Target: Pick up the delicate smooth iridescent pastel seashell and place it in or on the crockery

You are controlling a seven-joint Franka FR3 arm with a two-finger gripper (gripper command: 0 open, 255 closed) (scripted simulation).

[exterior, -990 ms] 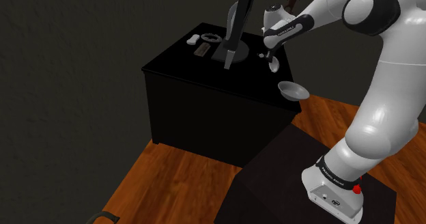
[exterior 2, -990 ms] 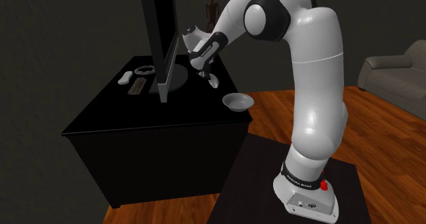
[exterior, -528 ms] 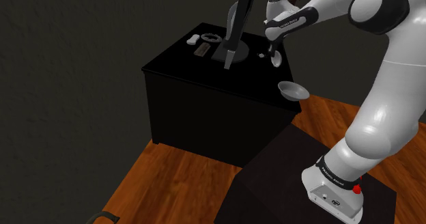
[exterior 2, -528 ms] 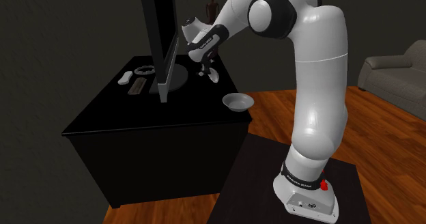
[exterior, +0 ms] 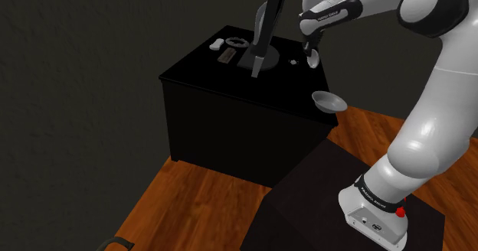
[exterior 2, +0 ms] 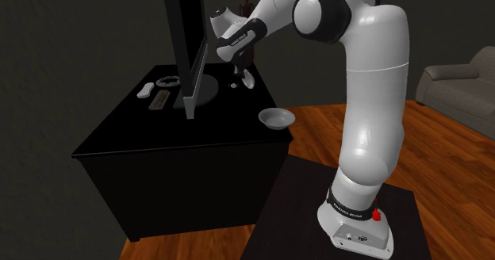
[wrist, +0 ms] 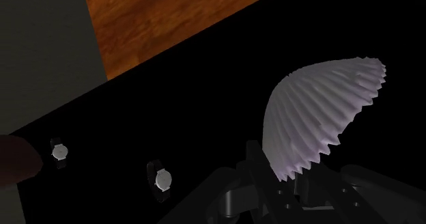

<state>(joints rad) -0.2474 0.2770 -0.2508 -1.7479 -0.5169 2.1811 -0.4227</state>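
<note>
My hand (exterior: 309,50) has risen since a second ago, and the seashell (exterior: 312,58) has come up with it, now hanging clear above the black cabinet (exterior: 230,108); my fingers are clamped on the shell's lower edge, the black fingers coming together under its scalloped rim in the wrist view; the shell (wrist: 321,113) is a pale lilac-white fan, ribbed from hinge to edge, tilted with its domed side up. The bowl (exterior: 328,100), pale grey, sits on the cabinet's corner nearest my stand (exterior: 360,203), below the shell and apart from it; in the second exterior view the bowl (exterior 2: 277,117) lies to the right of and lower than the shell (exterior 2: 248,78). A dark monitor (exterior 2: 186,36) stands on its round foot just beside my hand, on the second exterior view's left. Beneath my hand, on the black top, lie a wristwatch (wrist: 162,180) and a second watch (wrist: 59,150); beyond the cabinet's edge the wooden floor (wrist: 171,18) shows.
</note>
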